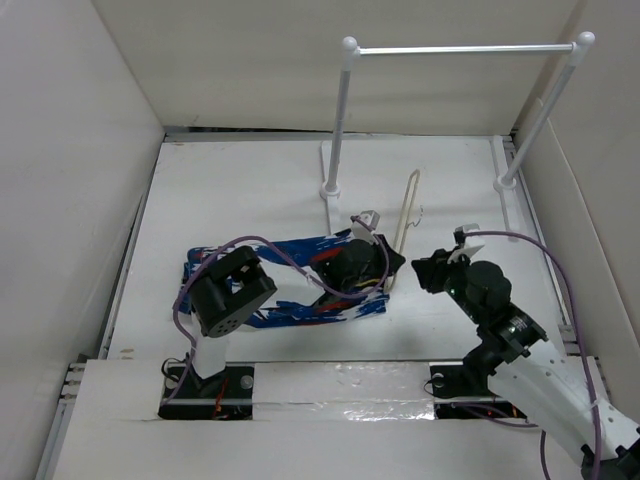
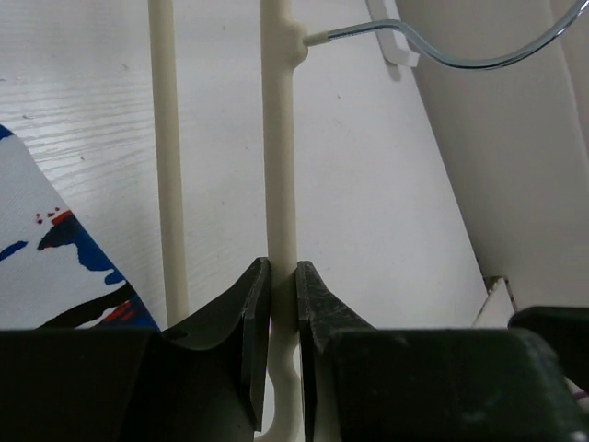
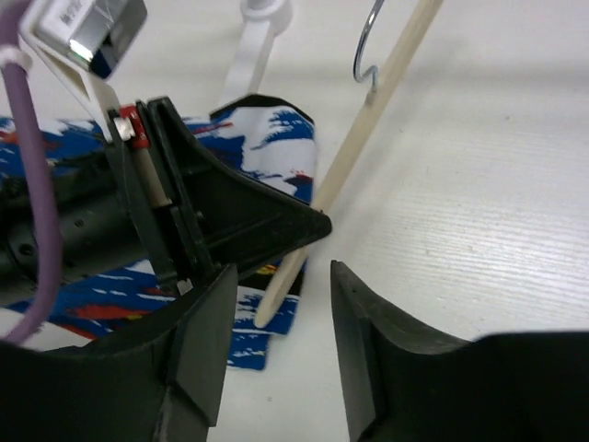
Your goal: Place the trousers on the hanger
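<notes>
The trousers (image 1: 300,285) lie flat and spread on the white table (image 1: 250,190), in front of the left arm's base, with the left arm reaching across them to the right. At their right end is the hanger (image 1: 405,225), which the top view sees almost edge-on as a thin pale line running away from the arms toward the rail stand (image 1: 340,120). The left gripper (image 1: 388,268) has its jaws closed on the hanger's near end. Its own wrist view shows the two dark fingers (image 2: 253,313) pressed on either side of one cream bar (image 2: 279,138), with the second bar (image 2: 161,138) parallel to its left. The wire hook (image 2: 442,51) curves off to the right from about the middle of the held bar. A corner of the printed fabric (image 2: 46,249) reaches up to that second bar, but the trousers are not draped over any part of the hanger. The right gripper (image 1: 428,270) hovers just to the right of the left one. Its jaws stand well apart (image 3: 281,350) and hold nothing, and the hanger's bar (image 3: 368,138) slants away just beyond their tips. Whether the hanger's lower edge rests on the table cannot be told.
</notes>
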Controlling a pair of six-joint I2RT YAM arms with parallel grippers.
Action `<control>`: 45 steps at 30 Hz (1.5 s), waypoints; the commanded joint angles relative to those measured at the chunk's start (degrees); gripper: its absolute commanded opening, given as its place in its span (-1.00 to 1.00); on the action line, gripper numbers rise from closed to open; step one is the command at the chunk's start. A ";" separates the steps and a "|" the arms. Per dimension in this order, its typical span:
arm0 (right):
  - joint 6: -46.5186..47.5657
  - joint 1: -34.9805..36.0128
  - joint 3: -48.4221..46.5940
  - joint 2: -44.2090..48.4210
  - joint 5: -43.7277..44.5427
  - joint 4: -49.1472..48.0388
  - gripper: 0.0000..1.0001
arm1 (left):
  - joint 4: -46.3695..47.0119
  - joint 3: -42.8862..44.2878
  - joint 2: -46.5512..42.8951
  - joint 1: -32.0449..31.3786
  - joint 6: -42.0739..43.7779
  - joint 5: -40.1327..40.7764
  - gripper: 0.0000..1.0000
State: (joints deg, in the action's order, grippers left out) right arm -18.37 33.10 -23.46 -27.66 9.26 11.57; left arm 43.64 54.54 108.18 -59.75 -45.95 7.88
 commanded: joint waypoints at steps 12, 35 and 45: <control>-2.81 -7.26 -2.73 -16.46 -8.82 -16.74 0.19 | 13.93 -6.73 -8.43 -2.57 -1.77 -7.61 -1.00; -8.17 -13.33 0.18 -13.65 -9.97 -19.40 -1.00 | 11.04 -8.14 -11.06 -4.76 0.24 -16.67 -0.31; -8.26 -13.33 -2.81 -15.76 -8.02 -14.21 -1.00 | -0.91 -5.25 -11.68 -11.17 5.43 -3.32 -0.05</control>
State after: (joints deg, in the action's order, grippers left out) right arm -27.42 19.94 -22.96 -43.16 -0.43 -2.09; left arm 46.74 46.09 99.57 -68.73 -43.97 -1.17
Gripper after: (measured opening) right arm 0.146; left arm 0.473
